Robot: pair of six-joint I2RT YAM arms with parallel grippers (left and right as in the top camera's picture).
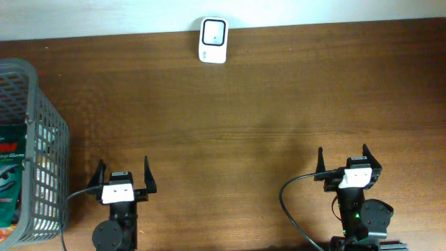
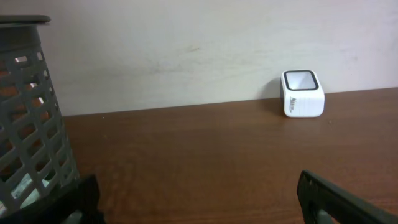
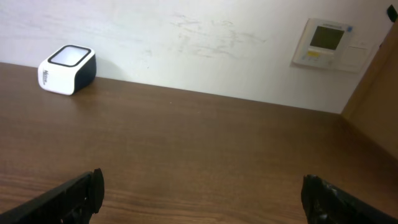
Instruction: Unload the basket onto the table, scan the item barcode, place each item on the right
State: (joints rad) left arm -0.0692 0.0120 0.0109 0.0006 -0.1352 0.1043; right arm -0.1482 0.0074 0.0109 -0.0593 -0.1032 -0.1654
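Note:
A white barcode scanner (image 1: 212,40) with a dark glass window stands at the table's far edge against the wall; it also shows as a scanner (image 2: 303,93) and scanner (image 3: 67,69). Packaged items (image 1: 10,181), one with red and green print, lie inside the grey basket (image 1: 49,125) at the left. My left gripper (image 1: 123,171) hovers near the front edge, just right of the basket, open and empty. My right gripper (image 1: 343,159) hovers at the front right, open too, nothing between its fingers. No barcode is visible.
The grey mesh basket (image 2: 28,112) rises close to the left gripper's left finger. A wall thermostat panel (image 3: 329,42) hangs beyond the table at the right. A black cable (image 1: 293,202) loops beside the right arm's base. Bare brown wood lies between grippers and scanner.

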